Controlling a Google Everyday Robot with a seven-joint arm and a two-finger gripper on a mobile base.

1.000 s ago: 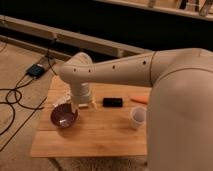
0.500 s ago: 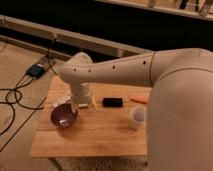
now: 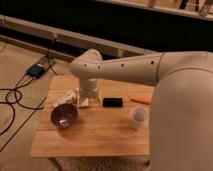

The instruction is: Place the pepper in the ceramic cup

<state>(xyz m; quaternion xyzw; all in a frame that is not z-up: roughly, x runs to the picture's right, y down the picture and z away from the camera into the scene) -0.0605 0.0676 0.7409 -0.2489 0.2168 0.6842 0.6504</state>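
Over the last second my tool has shifted to the right. My arm is moving rightward across the middle of the frame. My tool point(image 3: 85, 102) sits low over the upper-left part of the wooden tabletop point(image 3: 100, 136), just above and right of the wide dark purple bowl point(image 3: 64, 115) and just left of a small flat black object point(image 3: 112, 102). The tool is partly open.

The slender orange-red tapered pepper point(image 3: 141, 99) lies flat on the wood right of centre, near the far edge. It is well apart from the tool, with the black object between them. The small plain white ceramic cup point(image 3: 138, 117) stands upright just below the pepper in the frame, and looks empty as far as I can see.

So the task has only begun: the pepper is ungrasped, and I judge the next move to be a reach rightward past the black object
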